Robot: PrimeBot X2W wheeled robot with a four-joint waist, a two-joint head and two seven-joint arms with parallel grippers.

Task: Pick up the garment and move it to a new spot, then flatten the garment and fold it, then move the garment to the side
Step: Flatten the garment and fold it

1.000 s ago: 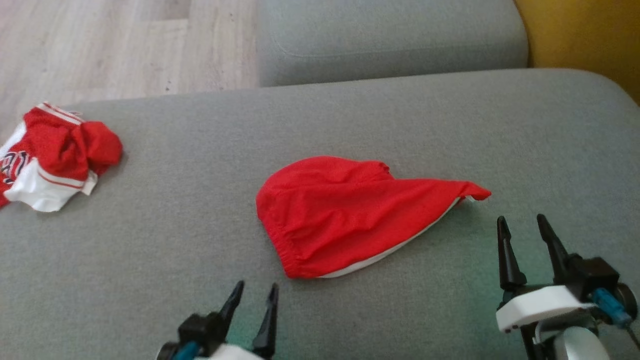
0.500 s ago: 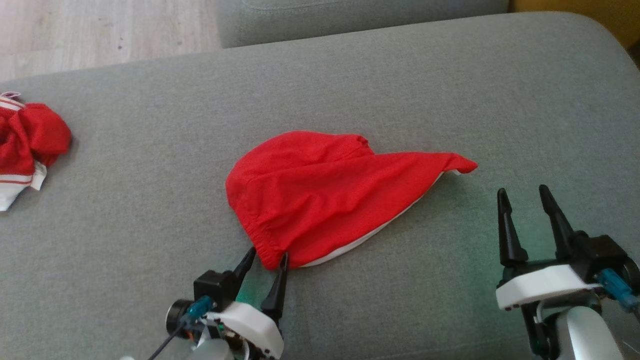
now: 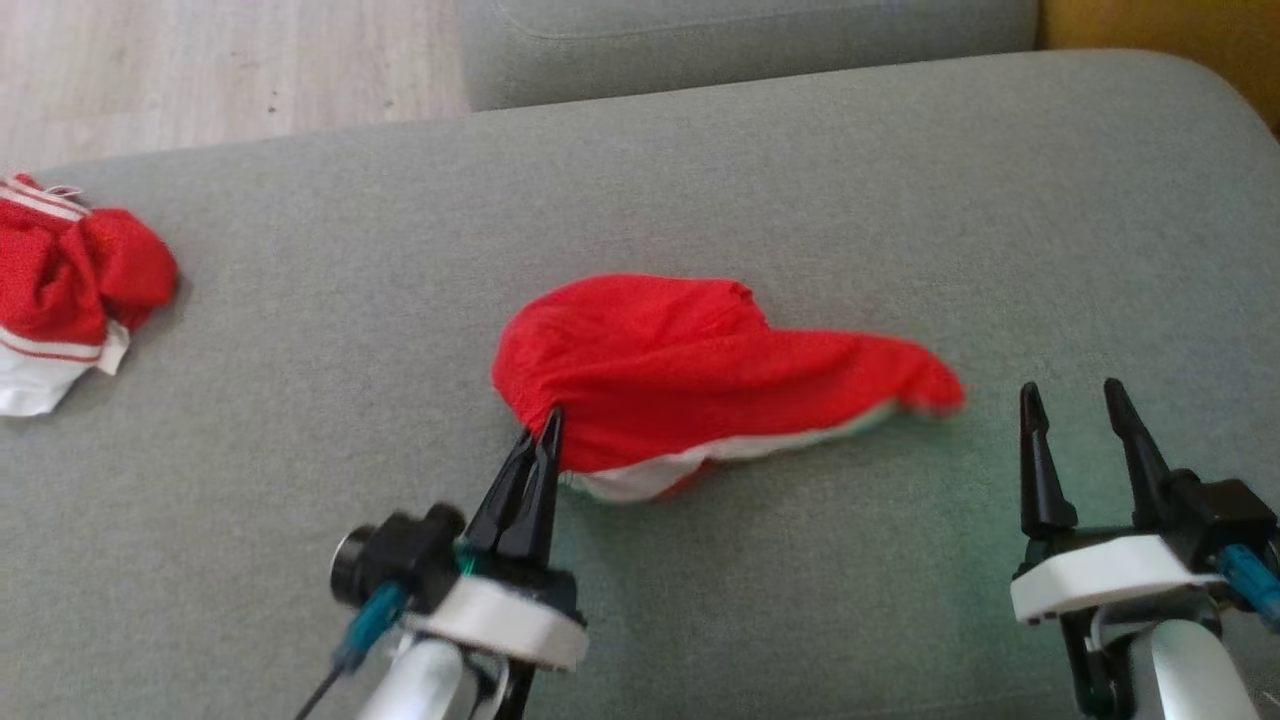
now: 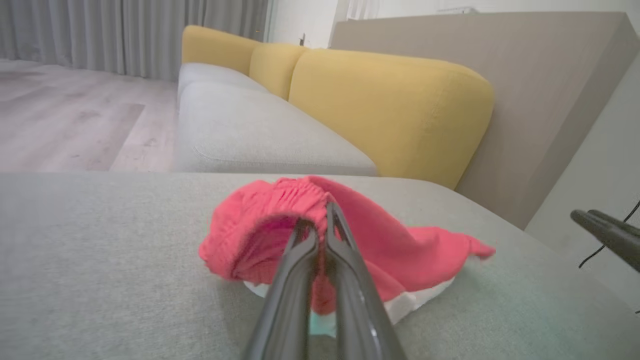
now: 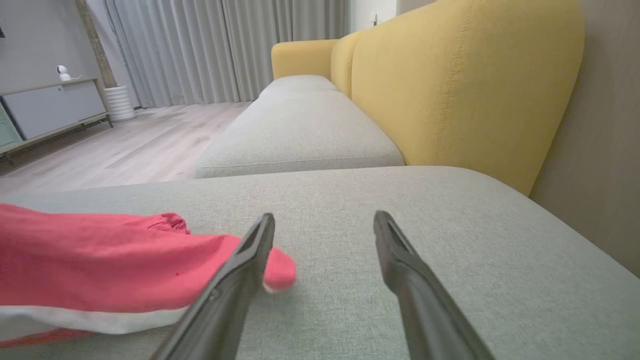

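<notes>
**Head view.** The red garment lay near the middle of the grey seat cushion. Its bulk was bunched toward the robot's left and tapered to a point at the robot's right. A white edge showed beneath its near side.

The left gripper reached up from the lower left. Its two dark fingers were pressed together on the garment's near left hem.

**Left wrist view.** This hem was the gathered elastic edge — the cloth was pinched between the fingertips and arched up there. The rest of the garment rested on the cushion.

**Right gripper.** The right gripper stood at the lower right of the head view, its fingers apart and holding nothing. It was near the garment's pointed end, with bare cushion showing between them. In the right wrist view that pointed end appeared partly behind one finger, and the cloth was blurred.

**Surroundings.** A second red-and-white garment lay crumpled at the cushion's left edge, well apart from the first. Beyond the cushion were a neighbouring grey cushion and a pale wooden floor. A yellow backrest ran along the sofa's right side — seen in both wrist views, with grey curtains behind.
</notes>
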